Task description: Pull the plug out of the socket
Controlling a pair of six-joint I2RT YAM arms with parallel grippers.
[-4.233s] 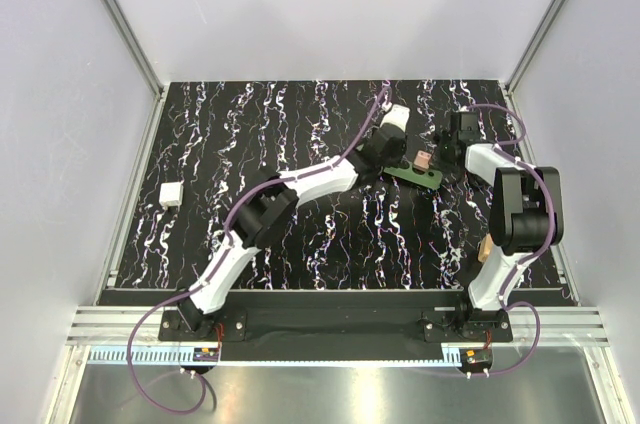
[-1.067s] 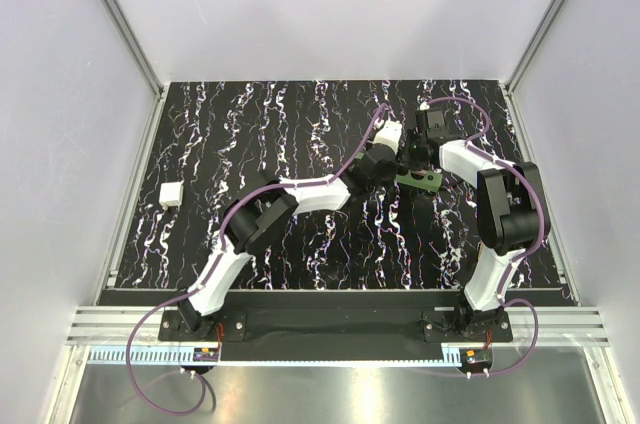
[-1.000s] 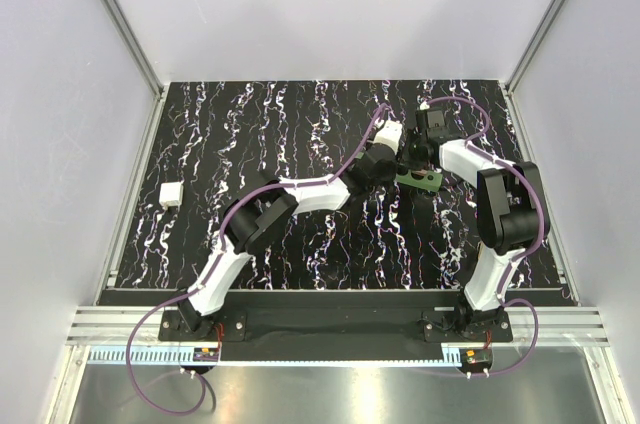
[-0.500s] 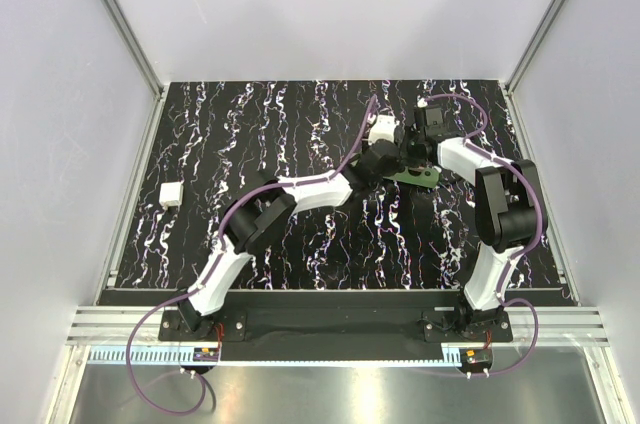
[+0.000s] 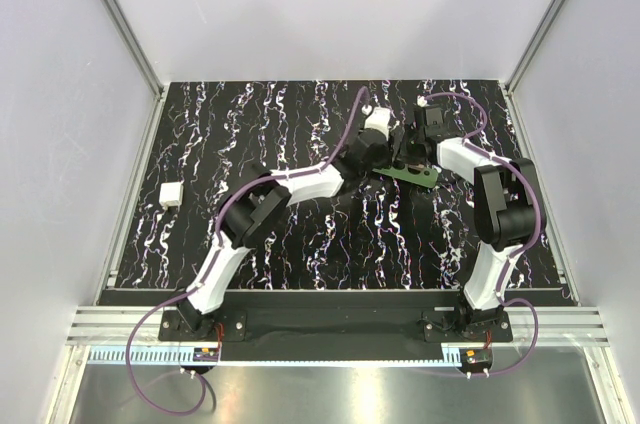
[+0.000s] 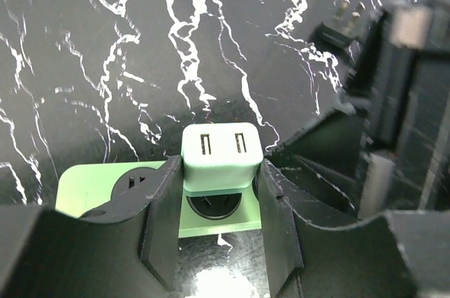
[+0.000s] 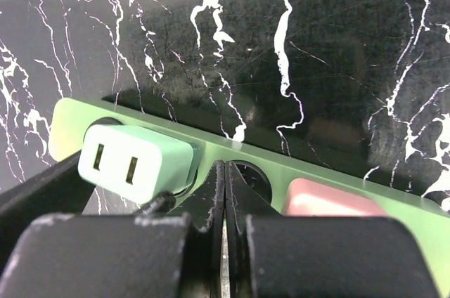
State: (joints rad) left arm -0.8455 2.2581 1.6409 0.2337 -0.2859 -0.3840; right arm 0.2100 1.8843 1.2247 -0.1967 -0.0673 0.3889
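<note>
1 plug (image 6: 222, 156) within left claw (image 6: 219, 180)

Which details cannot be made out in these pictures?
Left wrist view: pins of the plug, hidden beneath its body; seated or lifted, unclear.
Right wrist view: the socket's right end, cut off by the frame; the right gripper partly covers one hole.
Top view: plug hidden behind the left gripper.

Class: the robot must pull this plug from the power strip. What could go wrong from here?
1. The green power strip may lift with the pale green plug: the shut right jaws touch it only at one spot beside the plug.
2. The left jaws grip only the plug's smooth sides, so they might slip off.
</note>
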